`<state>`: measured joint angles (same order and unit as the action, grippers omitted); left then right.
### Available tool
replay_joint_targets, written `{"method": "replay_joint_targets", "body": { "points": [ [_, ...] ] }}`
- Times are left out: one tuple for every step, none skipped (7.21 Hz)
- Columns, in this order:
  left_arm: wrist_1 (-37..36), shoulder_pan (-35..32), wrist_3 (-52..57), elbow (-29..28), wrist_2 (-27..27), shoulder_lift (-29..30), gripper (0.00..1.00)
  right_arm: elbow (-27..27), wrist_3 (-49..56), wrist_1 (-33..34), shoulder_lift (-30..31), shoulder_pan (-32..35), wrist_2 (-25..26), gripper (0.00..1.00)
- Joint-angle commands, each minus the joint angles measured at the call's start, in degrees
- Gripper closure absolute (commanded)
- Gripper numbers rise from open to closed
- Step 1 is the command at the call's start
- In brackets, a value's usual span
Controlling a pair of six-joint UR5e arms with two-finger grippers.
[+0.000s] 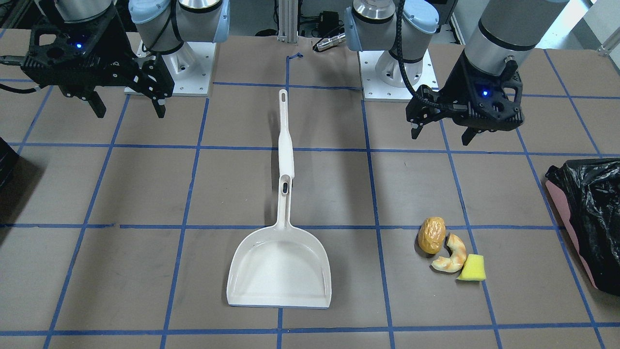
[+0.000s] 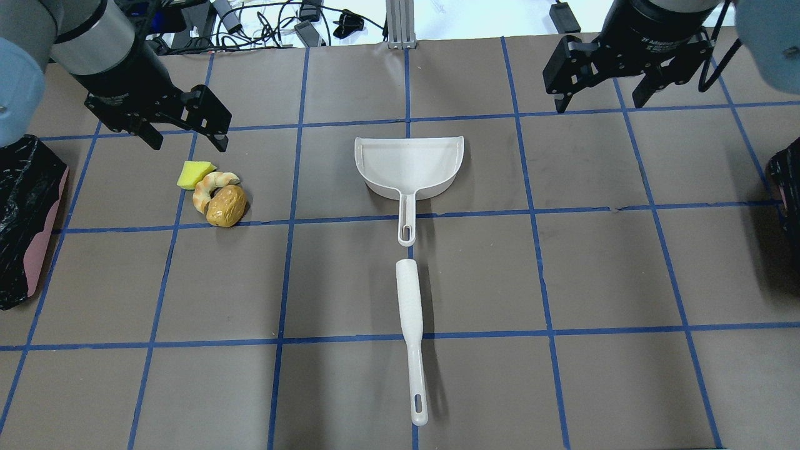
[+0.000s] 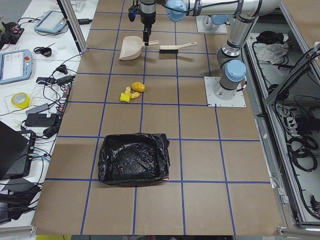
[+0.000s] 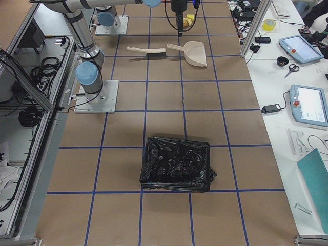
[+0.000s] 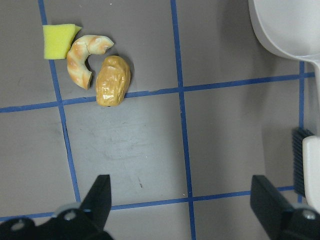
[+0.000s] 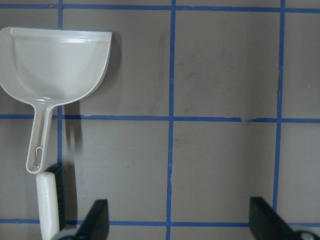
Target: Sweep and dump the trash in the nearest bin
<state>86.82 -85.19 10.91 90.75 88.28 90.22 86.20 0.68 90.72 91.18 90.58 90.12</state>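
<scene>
The trash lies in a tight cluster on the table: a glossy orange-brown lump, a curved tan croissant piece and a yellow wedge. The left wrist view shows the same lump, croissant and wedge. My left gripper hovers open just beyond the cluster, holding nothing. The bin, pink-sided with a black bag, stands at the table edge on my left side. My right gripper hangs open and empty at the far right.
A white dustpan lies mid-table with its handle toward me. A white brush lies in line behind it. A second dark bagged container sits at the right edge. Blue tape lines grid the brown tabletop.
</scene>
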Motion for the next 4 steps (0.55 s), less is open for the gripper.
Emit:
{"method": "replay_joint_targets", "body": {
  "points": [
    [-1.21,1.16,0.96,-0.22,-0.12,1.09,0.0,1.77,-0.5,-0.99,0.23,0.12,0.5,0.0],
    [-1.47,1.6,0.09,-0.66,0.57,1.97,0.0,2.39,-0.51,-0.99,0.14,0.38,-0.29,0.0],
    [-4.35,1.52,-0.18,-1.8,0.75,3.63,0.0,3.35,-1.55,-0.9,0.14,1.77,-0.38,0.0],
    [-4.64,1.08,-0.27,-4.24,0.76,6.17,0.0,5.1,-3.22,-0.9,0.14,4.22,0.31,0.0]
  ]
}}
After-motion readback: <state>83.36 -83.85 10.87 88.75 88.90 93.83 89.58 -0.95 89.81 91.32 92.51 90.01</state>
